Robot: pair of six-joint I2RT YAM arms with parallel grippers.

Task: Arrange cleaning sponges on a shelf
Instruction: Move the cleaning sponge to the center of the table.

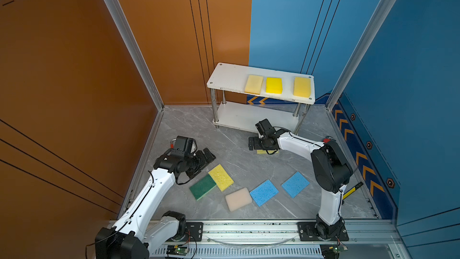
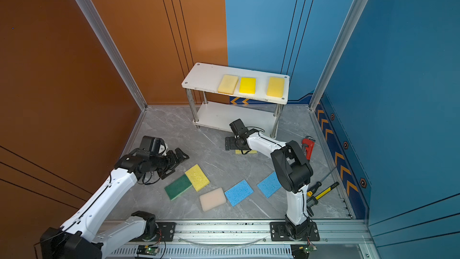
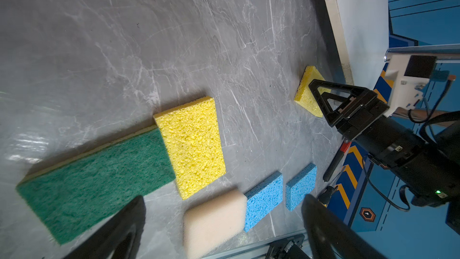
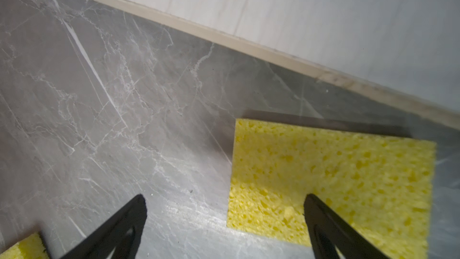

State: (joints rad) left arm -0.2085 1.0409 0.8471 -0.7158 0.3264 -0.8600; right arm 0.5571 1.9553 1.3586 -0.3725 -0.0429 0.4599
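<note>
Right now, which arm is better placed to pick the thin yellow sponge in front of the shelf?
Right: the right gripper, open, hangs over that sponge; the left gripper, also open, is farther away.

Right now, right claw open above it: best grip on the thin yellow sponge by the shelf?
Likely from straight above, pinching the thin yellow sponge across its short width, mid-length. It lies flat on the tabletop; the right claw is off-centre, so shift first.
</note>
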